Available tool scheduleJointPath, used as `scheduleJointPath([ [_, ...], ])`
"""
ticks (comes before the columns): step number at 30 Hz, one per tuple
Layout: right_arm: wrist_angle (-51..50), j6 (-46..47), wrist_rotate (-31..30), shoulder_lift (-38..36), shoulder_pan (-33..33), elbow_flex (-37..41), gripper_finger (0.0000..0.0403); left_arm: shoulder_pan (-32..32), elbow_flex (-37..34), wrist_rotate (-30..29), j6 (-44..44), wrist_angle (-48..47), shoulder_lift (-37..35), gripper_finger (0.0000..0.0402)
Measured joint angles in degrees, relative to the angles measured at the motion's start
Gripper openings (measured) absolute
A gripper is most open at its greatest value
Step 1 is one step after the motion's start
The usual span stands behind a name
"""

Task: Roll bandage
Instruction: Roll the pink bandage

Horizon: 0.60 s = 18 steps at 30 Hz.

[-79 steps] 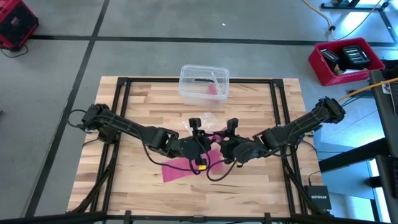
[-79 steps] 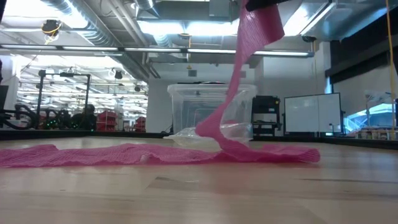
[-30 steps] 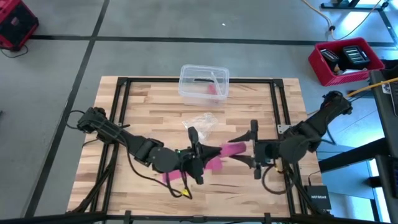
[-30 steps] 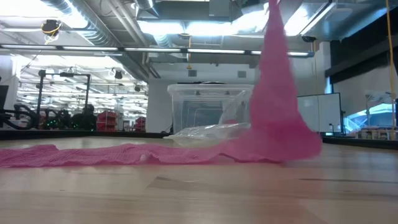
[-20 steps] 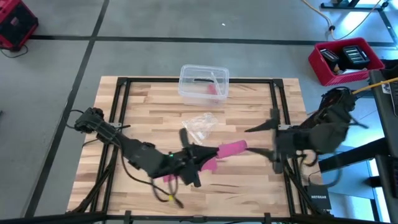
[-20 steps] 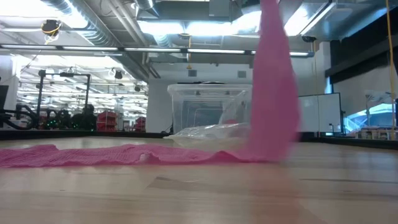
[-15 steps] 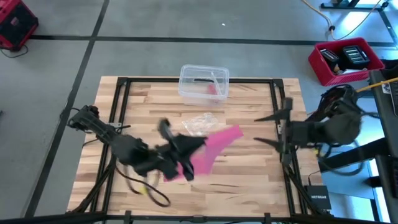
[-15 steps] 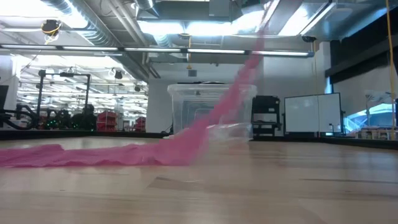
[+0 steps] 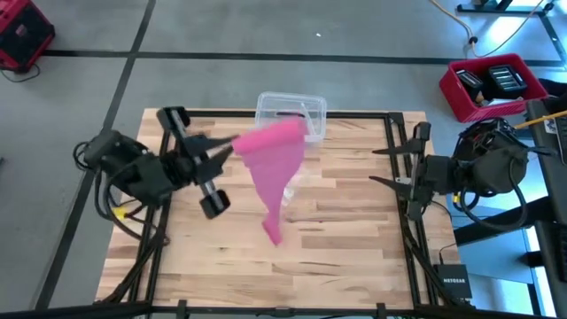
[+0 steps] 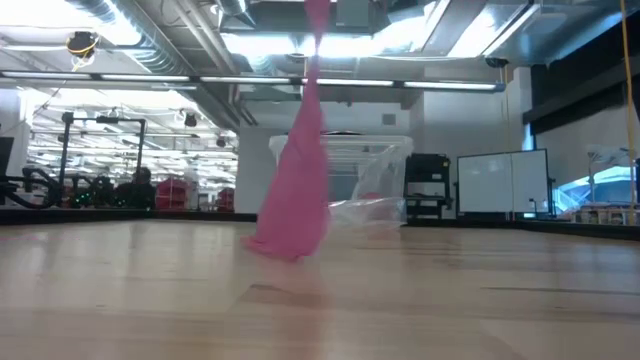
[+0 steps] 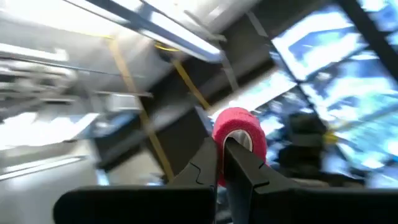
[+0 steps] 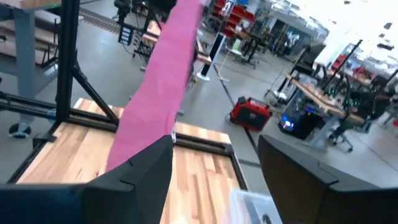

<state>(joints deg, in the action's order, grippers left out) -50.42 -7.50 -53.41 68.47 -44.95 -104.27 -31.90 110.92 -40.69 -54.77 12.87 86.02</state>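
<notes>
The pink bandage [image 9: 276,168] hangs as a long strip over the middle of the table, wide at the top and narrow at its lower end [image 9: 272,234]. In the low view the bandage [image 10: 298,180] drops from above the picture to the tabletop; whether its lower end [image 10: 283,248] touches the wood I cannot tell. My left gripper [image 9: 232,142] is raised over the table's far left part, shut on the bandage's rolled end. My right gripper [image 9: 395,165] stands open at the table's right edge, holding nothing; its view shows the bandage [image 12: 155,93] farther off. My left gripper [image 11: 224,148] is shut on the bandage's rolled-up end [image 11: 244,127], a small pink roll seen end-on at the fingertips [image 11: 235,152]. The fingers come from the table's left, slanting upward. The roll is lifted clear, and the loose strip hangs below it.
A clear plastic box [image 9: 306,108] stands at the table's far edge, partly behind the bandage; in the low view the box [image 10: 350,170] has a clear wrapper [image 10: 372,210] lying in front of it. A red crate [image 9: 493,85] sits on the floor at the right.
My left gripper has gone up and toward the table's far left, tipping upward, still shut on the roll. The strip that lay along the table has been drawn off it and now hangs. My right gripper, still open, has drawn back toward the right edge and risen.
</notes>
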Motion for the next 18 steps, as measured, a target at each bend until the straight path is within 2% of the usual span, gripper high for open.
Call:
scheduleJointPath([
  [5, -10.00, 10.01, 0.47, -0.30, -0.05, 1.26, 0.0237, -0.44, 0.06, 6.18, 10.02, -15.31, 1.15, 0.0002],
  [10, -12.81, 18.92, 0.50, -0.23, -0.05, 10.14, 0.0237, -2.08, -1.42, 5.90, 10.83, -14.80, 4.44, 0.0001],
  [14, -5.10, 21.04, 1.56, -0.35, -0.78, 21.44, 0.0236, -2.51, -5.47, 3.85, 10.46, -11.69, 6.39, 0.0001],
  [18, 12.73, 19.14, 1.23, -1.91, -3.35, 35.80, 0.0236, -2.79, -12.78, 3.28, 10.05, -4.17, 6.54, 0.0001],
])
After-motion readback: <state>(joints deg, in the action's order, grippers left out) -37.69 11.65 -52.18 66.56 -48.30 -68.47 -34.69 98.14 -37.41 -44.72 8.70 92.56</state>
